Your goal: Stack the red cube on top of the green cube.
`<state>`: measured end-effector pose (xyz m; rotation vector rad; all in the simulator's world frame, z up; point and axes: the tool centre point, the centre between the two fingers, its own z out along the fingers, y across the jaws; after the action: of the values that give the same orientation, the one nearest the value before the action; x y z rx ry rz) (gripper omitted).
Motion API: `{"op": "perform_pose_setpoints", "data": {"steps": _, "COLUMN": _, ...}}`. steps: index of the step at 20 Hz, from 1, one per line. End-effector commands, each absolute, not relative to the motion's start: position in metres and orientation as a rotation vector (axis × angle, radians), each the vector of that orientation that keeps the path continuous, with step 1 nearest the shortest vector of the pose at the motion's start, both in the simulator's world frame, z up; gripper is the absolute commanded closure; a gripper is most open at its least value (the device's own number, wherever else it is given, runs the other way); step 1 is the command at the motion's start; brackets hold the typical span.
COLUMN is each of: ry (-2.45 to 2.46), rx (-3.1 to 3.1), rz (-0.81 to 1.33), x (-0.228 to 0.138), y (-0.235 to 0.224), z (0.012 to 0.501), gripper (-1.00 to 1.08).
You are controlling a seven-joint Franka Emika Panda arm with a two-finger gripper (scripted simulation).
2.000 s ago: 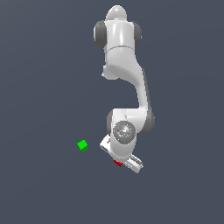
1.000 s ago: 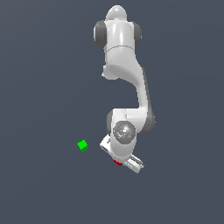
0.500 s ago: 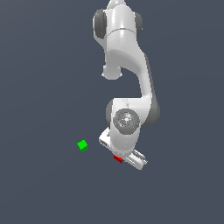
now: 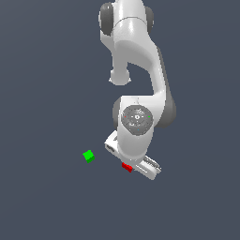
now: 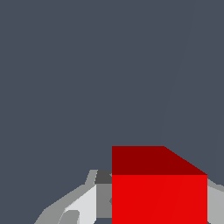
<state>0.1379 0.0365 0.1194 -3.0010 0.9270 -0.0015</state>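
since half a second ago, arm and red cube [image 4: 126, 167] sit higher in the exterior view. gripper [image 4: 133, 164] is clamped on the plain bright red cube [image 5: 159, 192]. green cube [image 4: 88, 156] lies apart, toward the exterior view's left.

Pincer [image 4: 127, 167] closed on the red cube [image 4: 126, 167], arm bent low.

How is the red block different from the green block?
The red cube is bright red; the green cube is bright green. The red cube sits right under the robot's gripper, between its fingers in the wrist view, while the green cube sits alone, toward the exterior view's left, touched by nothing. Both are tiny, plain cubes that look the same size.
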Motion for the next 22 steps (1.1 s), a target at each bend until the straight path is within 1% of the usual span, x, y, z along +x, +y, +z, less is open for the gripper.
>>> {"op": "perform_pose_setpoints", "data": {"steps": 1, "ry": 0.927, "rx": -3.001, "rz": 0.000, "x": 0.138, "y": 0.036, "z": 0.120, "gripper": 1.08}}
{"op": "perform_pose_setpoints", "data": {"steps": 7, "ry": 0.927, "rx": -3.001, "rz": -0.001, "x": 0.136, "y": 0.031, "z": 0.118, "gripper": 1.08}}
{"op": "perform_pose_setpoints", "data": {"steps": 12, "ry": 0.927, "rx": -3.001, "rz": -0.001, "x": 0.129, "y": 0.014, "z": 0.113, "gripper": 1.08}}
{"op": "perform_pose_setpoints", "data": {"steps": 16, "ry": 0.927, "rx": -3.001, "rz": -0.001, "x": 0.119, "y": -0.011, "z": 0.105, "gripper": 1.08}}
{"op": "perform_pose_setpoints", "data": {"steps": 22, "ry": 0.927, "rx": -3.002, "rz": -0.001, "x": 0.097, "y": -0.067, "z": 0.087, "gripper": 1.08}}
